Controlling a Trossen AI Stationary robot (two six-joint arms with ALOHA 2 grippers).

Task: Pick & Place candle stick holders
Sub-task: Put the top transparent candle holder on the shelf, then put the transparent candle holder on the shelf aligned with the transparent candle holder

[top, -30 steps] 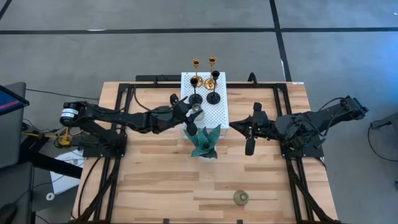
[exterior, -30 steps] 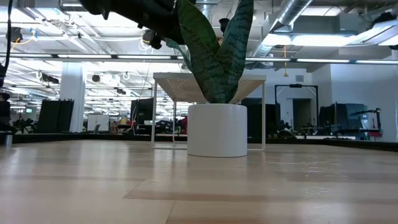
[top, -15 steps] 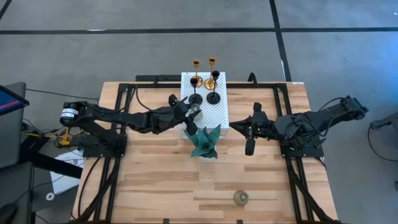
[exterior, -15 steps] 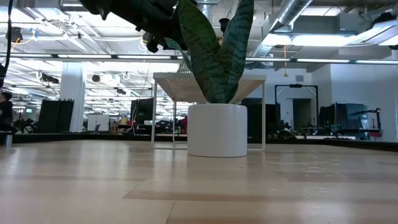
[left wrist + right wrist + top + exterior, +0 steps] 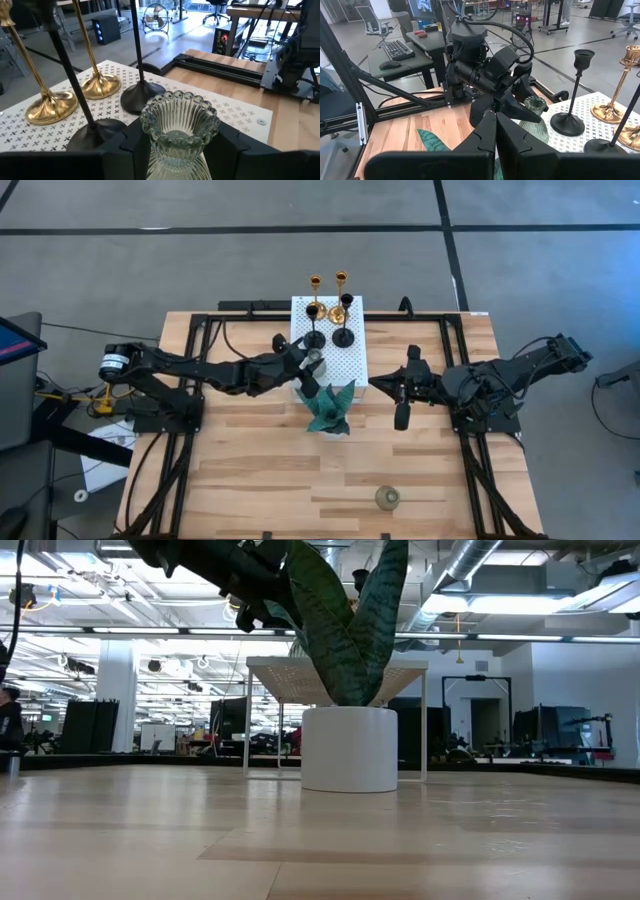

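My left gripper [image 5: 311,366] is over the near left part of the white perforated platform [image 5: 350,365], shut on a grey-green ribbed glass holder [image 5: 177,120]. Whether the holder's foot stands on the platform is hidden. Two gold holders [image 5: 339,298] and two black holders [image 5: 343,332] stand on their round bases on the platform's far part. A second grey-green holder [image 5: 387,498] stands on the table near its near edge. My right gripper [image 5: 378,387] waits right of the platform, shut and empty, and also shows in the right wrist view [image 5: 496,131]. My left gripper pinches the glass holder's ribbed body [image 5: 156,150], below its beaded rim, between its two fingers [image 5: 131,145]. The fingers come from the table's left, about level. The holder stands upright in the hold; its foot is hidden by the gripper.
A teal spiky plant-like ornament [image 5: 328,408] in a white pot [image 5: 349,748] stands just in front of the platform, close under my left gripper. The black and gold stems [image 5: 75,85] rise close behind the held holder. The wooden table [image 5: 250,470] has open room toward its near edge.
My left gripper has sunk a little with the glass holder, which stays upright over the platform. My right arm has kept still.
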